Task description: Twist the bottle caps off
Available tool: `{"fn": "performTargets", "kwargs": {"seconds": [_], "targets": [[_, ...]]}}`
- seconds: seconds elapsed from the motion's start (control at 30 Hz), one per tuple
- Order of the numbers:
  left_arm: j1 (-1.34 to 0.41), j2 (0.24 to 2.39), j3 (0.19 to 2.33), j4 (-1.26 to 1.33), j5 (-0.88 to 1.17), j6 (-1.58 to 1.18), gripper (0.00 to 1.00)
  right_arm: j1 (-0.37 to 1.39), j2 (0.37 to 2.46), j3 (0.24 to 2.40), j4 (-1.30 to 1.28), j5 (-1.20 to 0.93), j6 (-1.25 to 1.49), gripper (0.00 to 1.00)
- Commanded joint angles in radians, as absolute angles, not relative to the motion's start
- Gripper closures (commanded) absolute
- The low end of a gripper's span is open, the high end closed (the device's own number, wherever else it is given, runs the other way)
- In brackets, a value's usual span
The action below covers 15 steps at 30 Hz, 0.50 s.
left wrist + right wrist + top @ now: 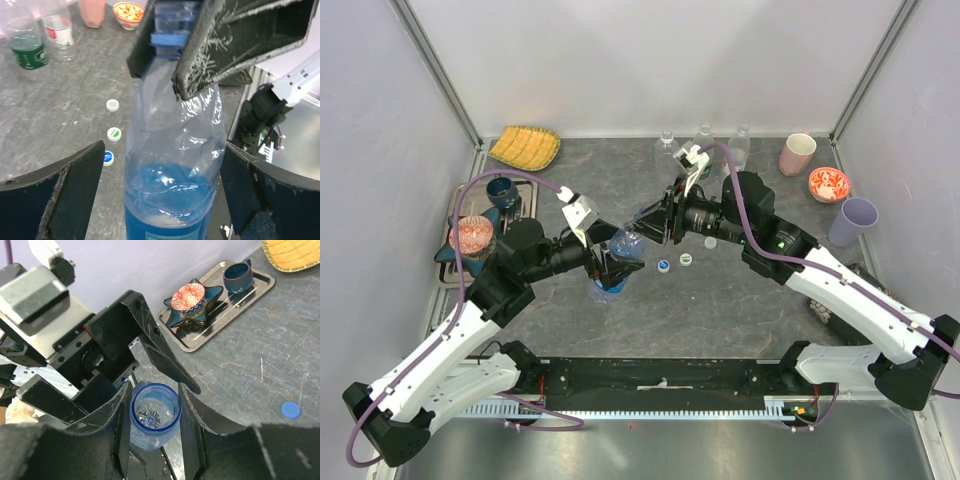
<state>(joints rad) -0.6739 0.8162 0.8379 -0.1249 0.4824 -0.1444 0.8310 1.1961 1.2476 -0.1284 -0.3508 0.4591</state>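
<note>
Right, the blue-tinted thin plastic bottle (pixel 172 165) is mid-table with its mouth open. A small round blue cap (pixel 290 410) lies apart on the grey table (pixel 740 300). Right gripper (pixel 156 390) is pinched on the neck. Left gripper (pixel 162 150) has its jaws wide, clear of the body. Risk: a neck-only hold on soft plastic could swing, slip or tip. Can't tell if there's liquid inside. Three loose round plastic caps (pixel 114 133) lie just beside, and the wrists crowd head to head. Three other clear bottles (pixel 703 142) and a pink cup (pixel 797 154) stand well back.

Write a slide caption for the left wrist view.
Open left gripper straddles the blue-tinted plastic bottle while the right gripper clamps its neck; three round plastic caps lie beyond.
</note>
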Motion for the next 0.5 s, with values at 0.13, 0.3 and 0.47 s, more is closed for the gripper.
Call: {"fn": "performTargets", "kwargs": {"seconds": [0.13,0.3,0.47], "targets": [[-0.672,0.767,0.882,-0.233,0.171,-0.167,0.01,0.828,1.232,1.363,-0.155,-0.240,0.436,1.00],[-0.672,0.668,0.884,-0.360,-0.023,-0.186,0.01,0.828,1.314,1.469,-0.195,0.114,0.382,1.00],[-0.672,0.480,0.842,-0.426,-0.081,-0.198,0.01,0.802,1.492,1.620,-0.198,0.342,0.321,1.00]]}}
